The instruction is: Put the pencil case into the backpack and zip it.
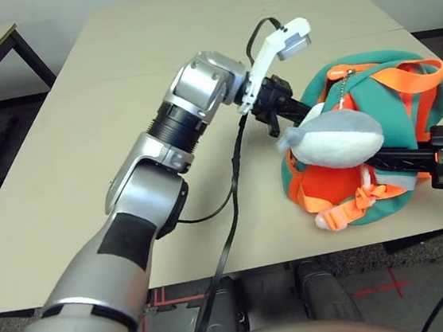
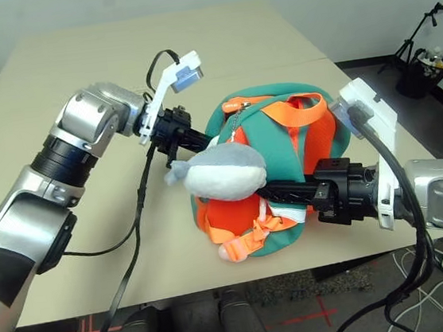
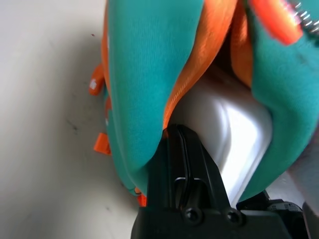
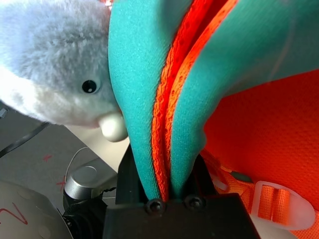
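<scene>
Pencil case (image 3: 239, 124) is seen in the left wrist view inside the backpack (image 1: 394, 98), its smooth white side and a rounded corner exposed between the teal walls of the open mouth. The backpack is set at three o'clock on the desk (image 1: 162, 133), as seen in the left eye view. From its ten o'clock side it is reached by the left gripper (image 3: 175, 130), whose black fingers are pressed together, with teal cloth and orange trim close against them at the opening's edge. No grip on the case is seen; whether it is touched by the fingers cannot be told. From the four o'clock side the backpack is held by the right gripper (image 4: 163, 167): the fingers are parted only by the thickness of the cloth, and two teal folds with their orange zipper edges (image 4: 172, 94) are pinched together between them. The grey and white plush whale (image 1: 337, 138) is hung at the backpack's nine o'clock, its body partly covering the right fingers' far end. An orange strap (image 1: 343, 214) is laid toward seven o'clock.
</scene>
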Available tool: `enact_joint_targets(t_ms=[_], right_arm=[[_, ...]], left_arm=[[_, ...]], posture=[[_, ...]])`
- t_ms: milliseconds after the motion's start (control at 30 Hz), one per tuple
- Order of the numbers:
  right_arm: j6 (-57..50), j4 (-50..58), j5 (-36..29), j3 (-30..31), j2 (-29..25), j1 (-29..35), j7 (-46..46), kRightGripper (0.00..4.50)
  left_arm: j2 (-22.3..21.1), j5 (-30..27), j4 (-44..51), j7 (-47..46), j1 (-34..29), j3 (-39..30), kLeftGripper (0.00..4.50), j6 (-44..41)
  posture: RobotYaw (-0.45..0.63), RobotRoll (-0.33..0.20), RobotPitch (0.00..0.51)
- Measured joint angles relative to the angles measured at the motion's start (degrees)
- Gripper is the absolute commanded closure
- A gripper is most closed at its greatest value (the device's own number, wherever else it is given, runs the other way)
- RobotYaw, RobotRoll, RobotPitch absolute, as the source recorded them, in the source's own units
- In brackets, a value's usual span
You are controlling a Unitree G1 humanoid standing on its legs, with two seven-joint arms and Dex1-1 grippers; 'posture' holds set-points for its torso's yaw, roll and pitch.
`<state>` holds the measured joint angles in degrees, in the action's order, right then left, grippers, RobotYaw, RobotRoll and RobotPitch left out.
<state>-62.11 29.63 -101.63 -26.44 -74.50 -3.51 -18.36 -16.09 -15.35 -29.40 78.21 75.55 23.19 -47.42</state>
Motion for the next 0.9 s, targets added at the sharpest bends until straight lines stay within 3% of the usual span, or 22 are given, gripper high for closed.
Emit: enact_joint_targets(t_ms=[167, 267, 567, 900], right_arm=[[-0.01, -0.05, 0.13, 0.08, 0.0, -0.17, -0.36, 4.29], [-0.01, -0.34, 0.39, 0.14, 0.0, -0.29, -0.51, 4.29], [-0.02, -1.09, 1.27, 1.91, 0.01, -2.55, -1.51, 4.29], [-0.05, -1.14, 1.23, 2.0, 0.0, -2.85, -1.44, 4.29]], left_arm=[[-8.71, 0.62, 3.09, 3.92, 2.02, -0.26, 4.5, 1.08], [-11.63, 0.71, 6.98, 5.82, 2.0, -0.21, 4.5, -0.18], [-5.79, -0.05, 10.92, 3.54, -0.32, 0.56, 4.5, -2.62], [-5.05, -0.16, 12.53, 0.95, -3.85, 0.65, 4.5, -2.83]], posture=[[-0.16, 0.0, 0.101], [-0.14, 0.0, 0.1], [-0.14, 0.0, 0.105], [-0.15, 0.0, 0.114]])
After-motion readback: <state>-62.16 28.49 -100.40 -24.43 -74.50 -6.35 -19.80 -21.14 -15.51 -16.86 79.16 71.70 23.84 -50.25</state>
